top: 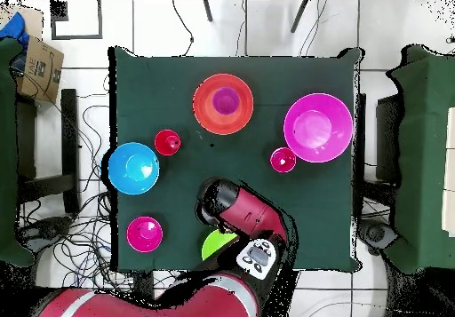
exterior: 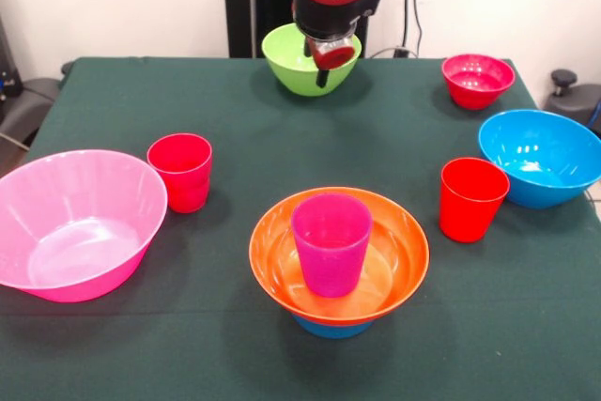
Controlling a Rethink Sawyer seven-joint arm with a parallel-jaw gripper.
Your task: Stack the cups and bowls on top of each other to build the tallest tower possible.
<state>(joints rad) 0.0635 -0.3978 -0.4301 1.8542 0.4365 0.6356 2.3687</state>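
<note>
A: From the front, we see the gripper (exterior: 323, 61) low in front of the lime green bowl (exterior: 299, 65); whether its fingers are parted, we cannot tell. The tower (exterior: 338, 260), purple cup (exterior: 331, 243) in the orange bowl (exterior: 399, 260), stands near.

B: Overhead, our arm (top: 244, 211) hides most of that bowl (top: 213, 245). We should probably take its rim squarely and lift straight.

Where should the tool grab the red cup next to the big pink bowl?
Probably by the rim, from straight above: the red cup stands upright, mouth open upward, so one finger could go inside and one outside the wall. Favour the side away from the pink bowl, which sits close beside it.
</note>
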